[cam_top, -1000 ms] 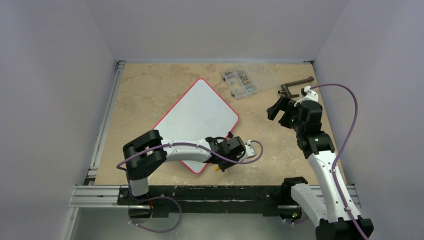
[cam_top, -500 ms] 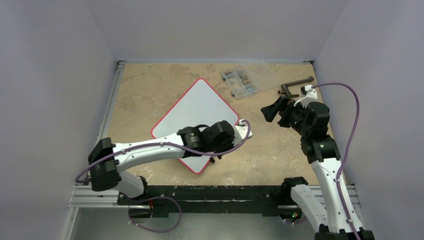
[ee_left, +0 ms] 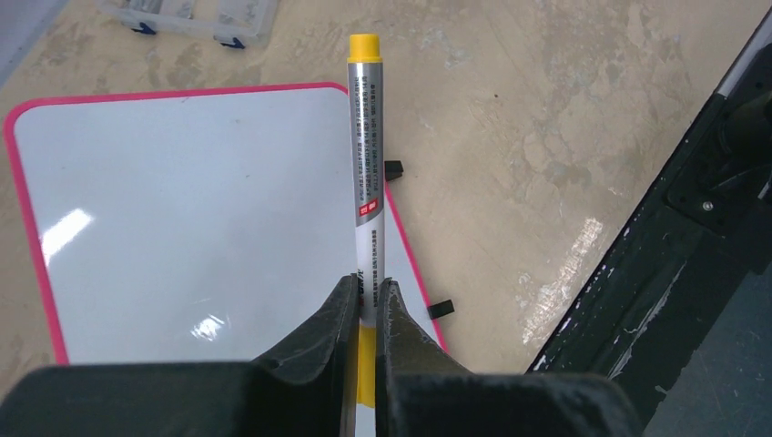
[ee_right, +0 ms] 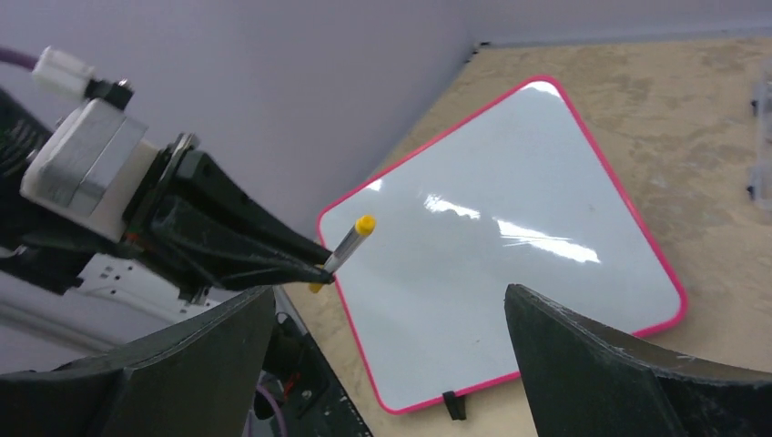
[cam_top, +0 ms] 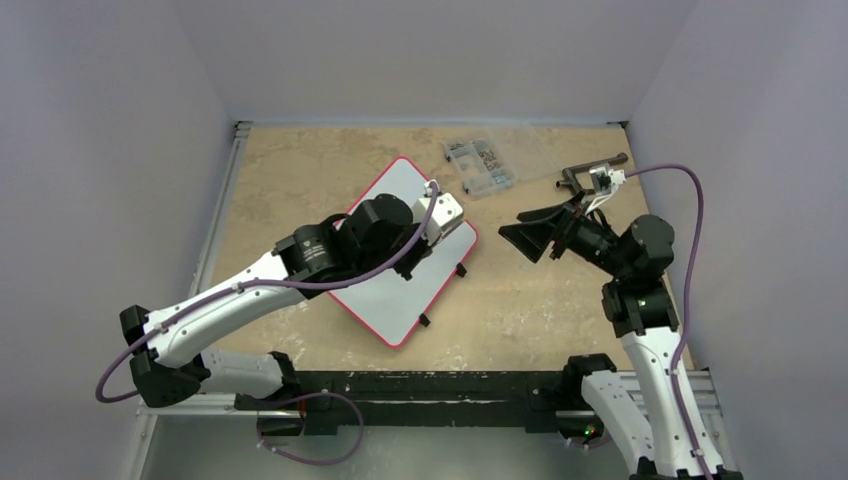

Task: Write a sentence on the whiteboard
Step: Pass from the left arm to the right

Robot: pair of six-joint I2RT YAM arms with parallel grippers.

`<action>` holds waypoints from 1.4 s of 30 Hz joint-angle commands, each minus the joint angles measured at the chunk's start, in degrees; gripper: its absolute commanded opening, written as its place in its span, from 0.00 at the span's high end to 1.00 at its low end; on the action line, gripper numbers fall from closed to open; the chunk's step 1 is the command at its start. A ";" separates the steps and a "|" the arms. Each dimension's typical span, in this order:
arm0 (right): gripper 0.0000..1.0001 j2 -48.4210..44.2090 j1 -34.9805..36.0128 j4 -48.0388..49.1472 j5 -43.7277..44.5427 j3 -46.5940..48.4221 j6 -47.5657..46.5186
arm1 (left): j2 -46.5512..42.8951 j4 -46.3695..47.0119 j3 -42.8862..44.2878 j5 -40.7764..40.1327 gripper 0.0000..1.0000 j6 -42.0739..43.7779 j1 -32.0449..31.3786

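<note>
The whiteboard [cam_top: 395,265], white with a red rim, lies cornerwise on the table, black tabs on its near right edge. Its visible face [ee_left: 182,209] is plain white, and the sentence is out of view. My left gripper [cam_top: 428,245] hovers over the board's right corner, shut on a silver and white marker [ee_left: 367,155] with yellow ends; the marker sticks out past the fingertips [ee_left: 366,293]. In the right wrist view the marker [ee_right: 349,241] slants up above the board [ee_right: 510,273]. My right gripper [cam_top: 520,232] hangs to the right of the board, facing it, open and holding nothing [ee_right: 390,291].
A clear parts box [cam_top: 483,165] sits to the right of the board's far corner. A dark metal tool [cam_top: 590,172] lies at the back right. A rail [cam_top: 215,230] runs along the table's left edge; the black base beam [cam_top: 400,390] lines the near edge.
The left jaws closed on the marker. The left arm swung from the board's near corner to over its right corner. The right gripper turned left toward the board.
</note>
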 commanded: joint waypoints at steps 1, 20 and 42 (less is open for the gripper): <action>0.01 -0.41 -0.07 18.83 -12.65 -2.45 10.26 | -2.76 -3.27 3.38 0.00 1.00 1.43 2.56; 0.29 16.20 16.90 23.18 -3.61 2.88 8.88 | -4.59 0.66 1.58 8.61 1.00 7.19 5.27; 1.00 21.77 26.66 26.71 1.35 1.59 12.71 | -4.11 1.93 0.68 11.58 1.00 8.72 5.35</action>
